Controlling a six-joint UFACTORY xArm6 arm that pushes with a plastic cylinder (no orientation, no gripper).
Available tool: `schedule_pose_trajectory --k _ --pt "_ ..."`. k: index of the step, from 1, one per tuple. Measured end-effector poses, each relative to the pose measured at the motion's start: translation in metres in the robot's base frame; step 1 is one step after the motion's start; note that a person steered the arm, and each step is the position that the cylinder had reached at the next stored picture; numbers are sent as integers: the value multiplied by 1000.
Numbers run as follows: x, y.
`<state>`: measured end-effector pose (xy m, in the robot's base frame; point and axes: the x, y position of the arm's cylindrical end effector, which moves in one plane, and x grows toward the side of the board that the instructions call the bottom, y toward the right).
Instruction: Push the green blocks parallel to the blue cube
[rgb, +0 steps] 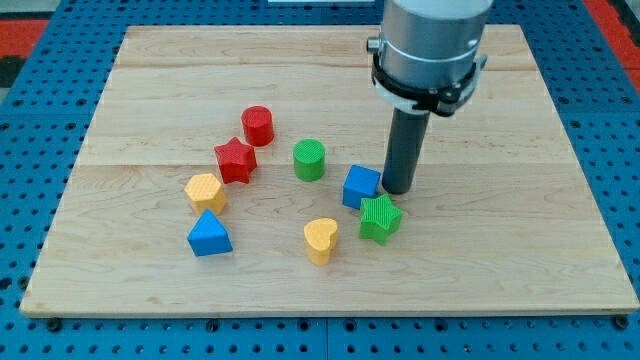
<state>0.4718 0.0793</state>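
Observation:
The blue cube (361, 186) sits near the board's middle. A green star block (380, 218) lies just below and right of it, touching or nearly touching it. A green cylinder (310, 160) stands to the cube's upper left, a short gap away. My tip (398, 190) is down on the board right beside the blue cube's right side and just above the green star. The rod comes down from the arm's grey body (430, 45) at the view's top.
A red cylinder (258, 125) and a red star (236, 160) lie left of the green cylinder. A yellow hexagon (205, 191) and a blue triangle (209, 235) are at lower left. A yellow heart (321, 240) lies below the blue cube. The wooden board (520, 250) rests on a blue pegboard.

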Motion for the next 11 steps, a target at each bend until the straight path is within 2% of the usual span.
schedule_pose_trajectory --k 1,2,3,4,5,6,8,9,10,11 --pt "-9 -17" --pt "-65 -26" --pt "-53 6" --pt "40 92" --pt "145 116" --pt "110 39" --pt "-22 -82" --pt "-74 -148" --pt "-126 -206" --pt "-162 -237"
